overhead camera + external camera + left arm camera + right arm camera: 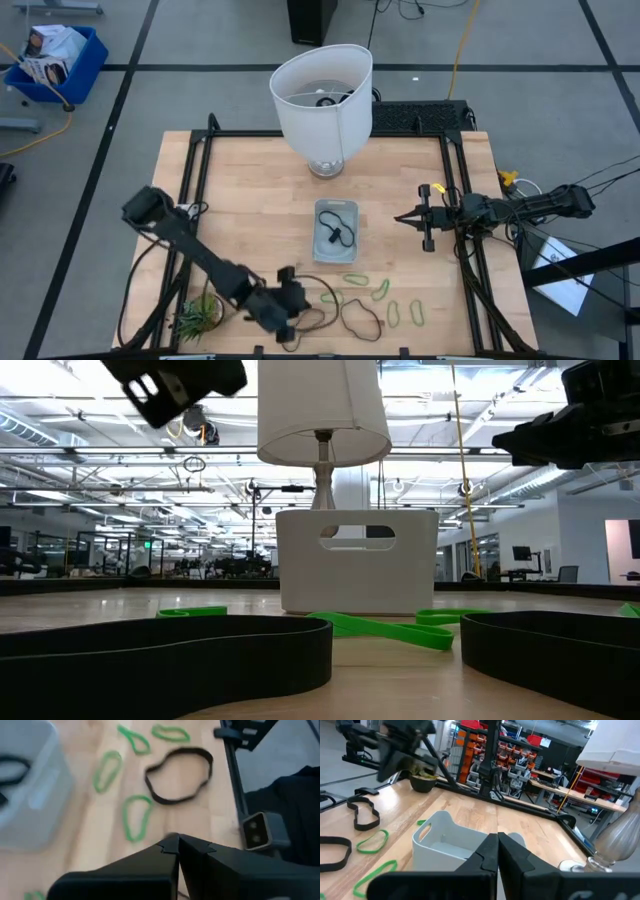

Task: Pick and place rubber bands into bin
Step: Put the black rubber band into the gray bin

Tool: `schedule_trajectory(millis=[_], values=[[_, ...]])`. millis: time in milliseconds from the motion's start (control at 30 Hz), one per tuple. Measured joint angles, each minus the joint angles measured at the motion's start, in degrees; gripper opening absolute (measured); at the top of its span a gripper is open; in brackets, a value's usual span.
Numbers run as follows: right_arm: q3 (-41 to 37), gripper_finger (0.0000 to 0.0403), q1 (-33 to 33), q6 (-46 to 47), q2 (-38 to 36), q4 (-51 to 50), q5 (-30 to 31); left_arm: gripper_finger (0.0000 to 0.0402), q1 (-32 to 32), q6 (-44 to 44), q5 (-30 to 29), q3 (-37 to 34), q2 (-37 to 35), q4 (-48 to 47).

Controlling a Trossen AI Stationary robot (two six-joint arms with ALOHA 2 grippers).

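Note:
The pale bin [335, 248] stands mid-table with one dark rubber band [338, 235] lying inside. Several green rubber bands [381, 290] and two dark wavy ones [360, 320] lie flat on the wood in front of it. My left gripper [297, 300] hovers near the table's front edge, left of these bands. It is shut, and nothing shows between its fingers [177, 845]. The left wrist view shows a dark band [180, 775] and green bands [136, 817] ahead, with the bin [30, 800] to one side. My right gripper [400, 217] waits shut to the right of the bin.
A white lampshade lamp [322, 95] stands at the table's far middle, behind the bin. A spiky green plant [198, 315] sits at the front left corner beside my left arm. Black frame rails [455, 180] run along the table's sides.

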Motion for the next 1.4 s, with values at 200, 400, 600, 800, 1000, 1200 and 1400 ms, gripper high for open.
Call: schedule_trajectory(millis=[200, 400, 600, 800, 1000, 1200, 1400], values=[[0.0, 0.0000, 0.0, 2.2, 0.0, 0.0, -0.1, 0.0082, -1.2, -11.2, 3.2, 9.2, 6.5, -11.5], [0.0, 0.0000, 0.0, 3.6, 0.0, 0.0, -0.2, 0.0174, -1.2, -16.6, 5.5, 10.2, 9.8, -12.8], [0.0, 0.0000, 0.0, 3.6, 0.1, 0.0, -0.2, 0.0220, -0.7, -17.6, 7.4, 10.2, 11.4, -13.5], [0.0, 0.0000, 0.0, 3.5, 0.1, -0.1, -0.2, 0.0208, 0.9, -20.3, 7.9, 10.1, 12.7, -15.2], [0.0, 0.0000, 0.0, 3.6, 0.1, -1.3, -0.2, 0.0177, 2.3, -20.1, 11.1, 10.2, 15.6, -14.4], [0.0, 0.0000, 0.0, 4.0, 0.1, -1.4, -0.2, 0.0150, 2.7, -19.6, 12.1, 10.3, 16.4, -14.7], [0.0, 0.0000, 0.0, 4.0, 0.0, -1.3, -0.1, 0.0071, 2.6, -16.2, 12.8, 10.3, 16.6, -14.8]])
